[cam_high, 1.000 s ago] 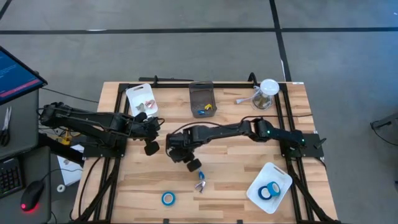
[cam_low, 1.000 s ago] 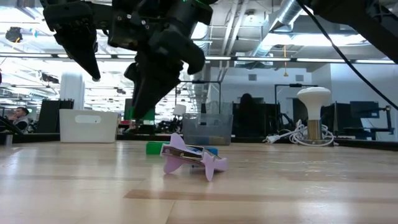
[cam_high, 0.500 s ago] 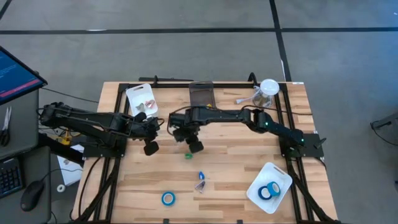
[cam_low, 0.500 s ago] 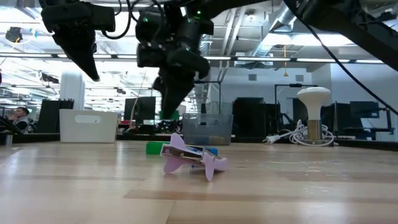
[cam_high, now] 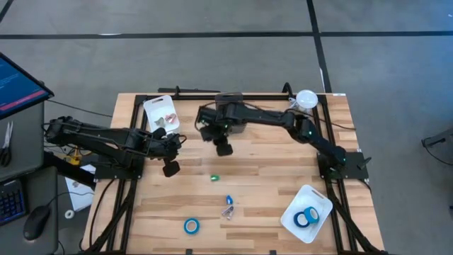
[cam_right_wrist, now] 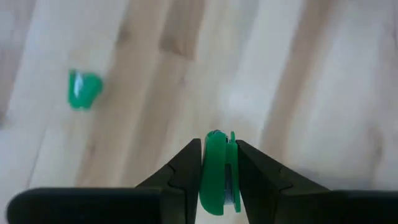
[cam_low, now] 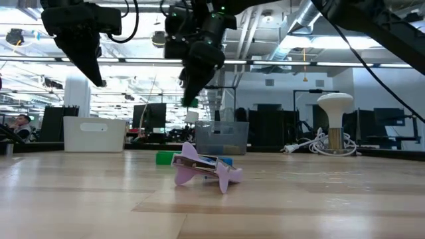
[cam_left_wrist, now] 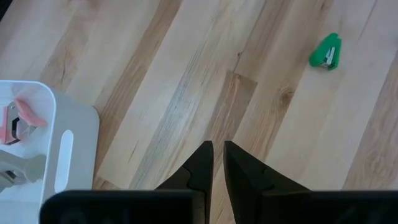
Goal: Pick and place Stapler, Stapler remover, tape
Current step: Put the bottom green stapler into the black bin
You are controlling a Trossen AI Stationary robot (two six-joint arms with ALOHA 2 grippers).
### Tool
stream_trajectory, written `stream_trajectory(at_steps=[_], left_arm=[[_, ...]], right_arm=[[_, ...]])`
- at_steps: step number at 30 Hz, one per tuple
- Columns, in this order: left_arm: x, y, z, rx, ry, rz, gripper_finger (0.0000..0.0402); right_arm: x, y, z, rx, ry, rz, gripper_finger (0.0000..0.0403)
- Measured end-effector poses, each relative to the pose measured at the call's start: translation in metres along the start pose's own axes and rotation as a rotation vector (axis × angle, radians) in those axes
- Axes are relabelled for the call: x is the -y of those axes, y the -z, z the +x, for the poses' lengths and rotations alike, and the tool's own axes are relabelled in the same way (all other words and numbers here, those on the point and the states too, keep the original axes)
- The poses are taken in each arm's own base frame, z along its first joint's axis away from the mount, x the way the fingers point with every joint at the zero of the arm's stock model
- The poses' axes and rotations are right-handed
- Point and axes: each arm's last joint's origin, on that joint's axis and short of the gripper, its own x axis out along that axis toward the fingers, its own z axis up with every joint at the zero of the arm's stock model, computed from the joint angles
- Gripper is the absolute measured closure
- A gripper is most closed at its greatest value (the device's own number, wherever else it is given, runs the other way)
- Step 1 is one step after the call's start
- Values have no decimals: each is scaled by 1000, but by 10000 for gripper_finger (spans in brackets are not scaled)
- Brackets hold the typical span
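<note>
Since a second ago the right end effector (cam_high: 224,149) has swung from the table's middle toward the far edge, grasping a green stapler (cam_right_wrist: 214,171). Another green stapler (cam_high: 214,177) lies mid-table. Two tape rolls (cam_high: 307,217) sit in the near-right tray (cam_high: 318,199); one roll (cam_high: 191,225) and the remover (cam_high: 228,210) remain near the front edge. The left end effector (cam_high: 170,169) waits clenched, empty.

Both arms are dark, near black, built of slim tubular links joined by chunkier rounded joints. Black cables loop along them. The left pincer (cam_high: 170,168) and the right pincer (cam_high: 224,149) are blocky and black. Each ends in two matte black fingers (cam_left_wrist: 198,169) that taper to flat, narrow tips. A small green light glows on the right arm near a joint. Black frame rails carry each arm's base.
</note>
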Motion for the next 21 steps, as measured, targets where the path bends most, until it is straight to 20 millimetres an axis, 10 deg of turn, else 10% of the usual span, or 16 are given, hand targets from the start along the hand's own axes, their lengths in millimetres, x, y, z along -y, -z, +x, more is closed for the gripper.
stream_trajectory(at_steps=[21], left_arm=[[0, 1, 0, -7, -4, -4, 371]], right_arm=[[97, 58, -36, 56, 119, 280, 316]])
